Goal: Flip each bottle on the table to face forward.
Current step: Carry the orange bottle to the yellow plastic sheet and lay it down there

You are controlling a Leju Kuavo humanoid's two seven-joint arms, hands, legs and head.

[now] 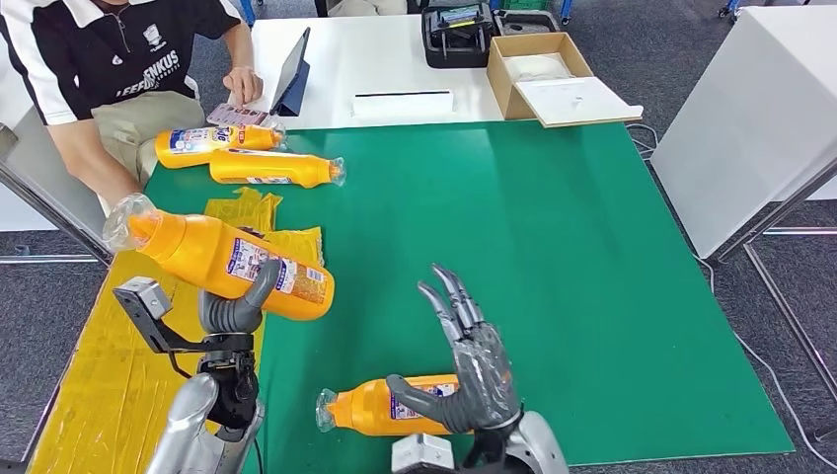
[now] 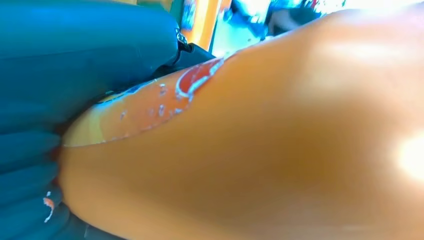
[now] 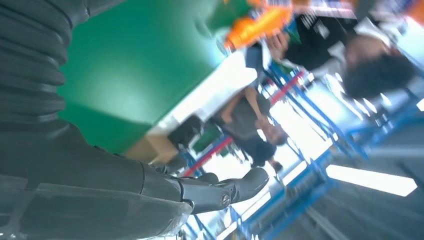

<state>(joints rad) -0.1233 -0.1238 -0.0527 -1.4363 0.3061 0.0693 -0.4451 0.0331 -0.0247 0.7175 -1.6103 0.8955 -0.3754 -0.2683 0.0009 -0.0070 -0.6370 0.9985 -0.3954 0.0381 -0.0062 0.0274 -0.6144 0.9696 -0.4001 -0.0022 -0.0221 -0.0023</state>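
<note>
Orange filled the left wrist view, where the left hand [image 1: 235,308] gripped a bottle [image 1: 225,262] raised and tilted above the worktop [image 1: 553,247]. The right hand [image 1: 472,367], fingers spread and holding nothing, partly hid a second bottle [image 1: 370,407] lying at the near edge.

The bench [image 1: 553,217] is being covered by a green mat, with a yellow sheet [image 1: 109,375] lying along its left edge. Behind it, a white table [image 1: 385,69] is carrying a tablet [image 1: 293,74], a black case [image 1: 458,35] and an open cardboard box [image 1: 541,74]. A person [image 1: 118,69] is being seated at the far left corner. A white cabinet [image 1: 755,118] is standing to the right. The floor [image 1: 790,326] is being covered by grey carpet, and cables [image 1: 735,296] are trailing across it.
</note>
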